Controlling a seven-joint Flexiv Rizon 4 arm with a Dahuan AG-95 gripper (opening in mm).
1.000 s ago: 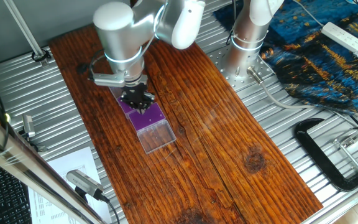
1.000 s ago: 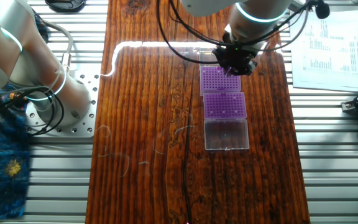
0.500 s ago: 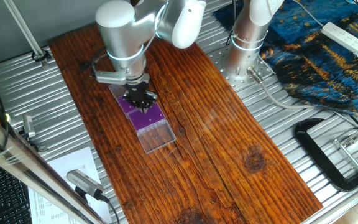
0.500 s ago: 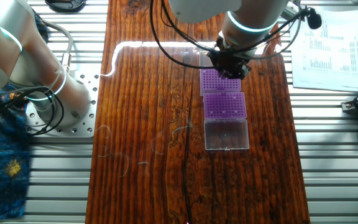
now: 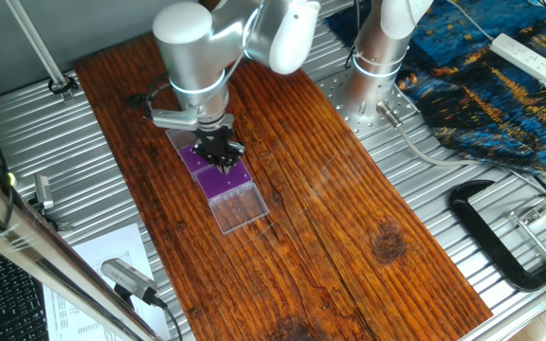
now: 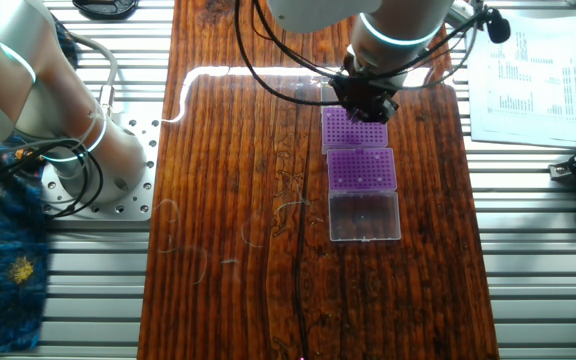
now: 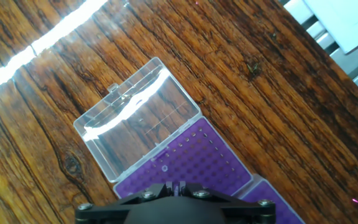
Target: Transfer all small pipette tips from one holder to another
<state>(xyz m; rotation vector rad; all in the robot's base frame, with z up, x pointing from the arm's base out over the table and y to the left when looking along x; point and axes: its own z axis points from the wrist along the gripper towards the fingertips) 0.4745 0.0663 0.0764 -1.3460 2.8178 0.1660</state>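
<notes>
Two purple racks lie end to end on the wooden board, one rack (image 6: 355, 133) under my gripper and the other rack (image 6: 362, 169) beside it, with an open clear lid (image 6: 364, 216) at its end. My gripper (image 6: 365, 104) hovers low over the far rack; it also shows in both fixed views (image 5: 219, 156). In the hand view the fingertips (image 7: 176, 185) stand almost together over a purple rack (image 7: 194, 158). One tiny whitish tip (image 7: 164, 168) sits in that rack near the clear lid (image 7: 138, 127). I cannot see whether a tip sits between the fingers.
A second robot base (image 6: 78, 150) stands left of the board. Printed sheets (image 6: 533, 70) lie to the right. A black clamp (image 5: 500, 237), a power strip (image 5: 524, 55) and a blue patterned cloth (image 5: 500, 95) lie beyond the board.
My gripper has shifted a little across the racks, staying low over them. The racks and lid have not moved.
</notes>
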